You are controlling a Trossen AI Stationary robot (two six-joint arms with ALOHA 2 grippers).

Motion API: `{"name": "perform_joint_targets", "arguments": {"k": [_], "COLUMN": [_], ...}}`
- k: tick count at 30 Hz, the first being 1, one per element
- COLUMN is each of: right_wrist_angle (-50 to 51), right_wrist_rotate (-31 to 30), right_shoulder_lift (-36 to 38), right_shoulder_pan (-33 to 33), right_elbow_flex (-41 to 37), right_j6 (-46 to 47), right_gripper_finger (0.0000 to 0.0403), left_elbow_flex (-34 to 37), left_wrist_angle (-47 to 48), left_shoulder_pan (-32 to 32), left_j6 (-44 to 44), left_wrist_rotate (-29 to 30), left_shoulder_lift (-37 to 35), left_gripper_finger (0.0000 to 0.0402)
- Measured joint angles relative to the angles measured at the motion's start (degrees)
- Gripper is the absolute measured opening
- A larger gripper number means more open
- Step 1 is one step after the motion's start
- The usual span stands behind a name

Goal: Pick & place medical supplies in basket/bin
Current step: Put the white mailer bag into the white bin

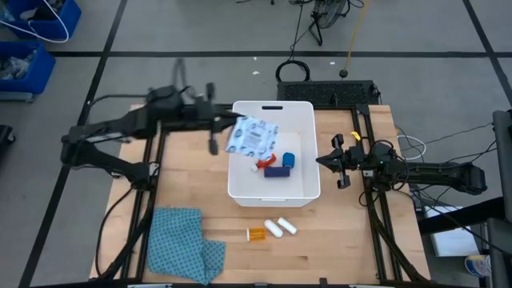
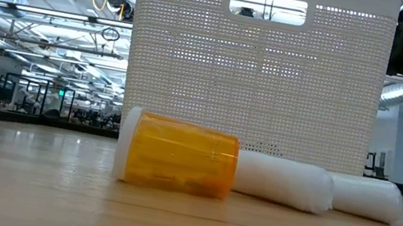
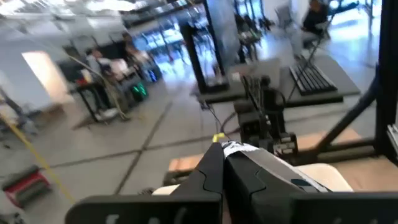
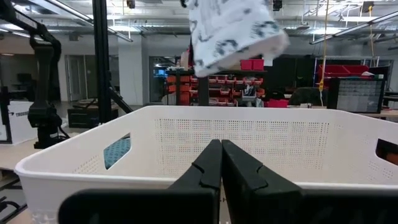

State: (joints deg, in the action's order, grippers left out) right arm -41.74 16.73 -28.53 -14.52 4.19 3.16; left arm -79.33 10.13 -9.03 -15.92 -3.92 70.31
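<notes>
- Wooden tabletop (image 1: 192, 172) carries the white bin (image 1: 240, 188) at its centre; a workshop hall shows behind.
- Left gripper (image 1: 234, 122), over the bin's left rim, pinches the white printed packet (image 1: 253, 134); its print is too small to read.
- Right gripper (image 1: 326, 161) waits just right of the bin, fingers pressed together.
- Inside the bin lie the blue tape roll (image 1: 289, 159), dark blue strip (image 1: 276, 171) and red bottle (image 1: 265, 163).
- Near the bin's front lie the orange pill bottle (image 1: 257, 234) and two white cylinders (image 1: 280, 228), with the blue patterned cloth (image 1: 182, 244) to the left.

Matt perforated white plastic bin (image 2: 255, 73), translucent glossy orange pill bottle (image 2: 177, 154) beside it, on wood-grain table (image 1: 192, 184).
</notes>
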Motion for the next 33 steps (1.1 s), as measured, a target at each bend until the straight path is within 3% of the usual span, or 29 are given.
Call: {"name": "perform_joint_targets", "arguments": {"k": [6, 15, 25, 33], "right_wrist_angle": [0.17, 0.39, 0.4, 0.41], "right_wrist_rotate": [-0.02, -0.05, -0.09, -0.13], "right_shoulder_lift": [0.0, 0.0, 0.0, 0.0], "right_shoulder_pan": [0.0, 0.0, 0.0, 0.0], "right_elbow_flex": [0.02, 0.04, 0.04, 0.07], "right_j6": [0.02, 0.02, -0.74, -2.61], "right_gripper_finger": [0.0, 0.0, 0.0, 0.0], "left_elbow_flex": [-7.95, -9.14, -9.14, -9.14], "left_wrist_angle": [2.08, 1.55, 0.85, 1.78], "left_shoulder_pan": [-4.9, -10.56, -16.13, -17.08], "left_j6": [-0.37, -1.45, -1.79, -3.23], "left_wrist_rotate": [-6.44, -10.15, -11.8, -13.24], "left_shoulder_lift": [10.38, 20.02, 25.53, 29.09], "left_gripper_finger": [0.0, 0.0, 0.0, 0.0]}}
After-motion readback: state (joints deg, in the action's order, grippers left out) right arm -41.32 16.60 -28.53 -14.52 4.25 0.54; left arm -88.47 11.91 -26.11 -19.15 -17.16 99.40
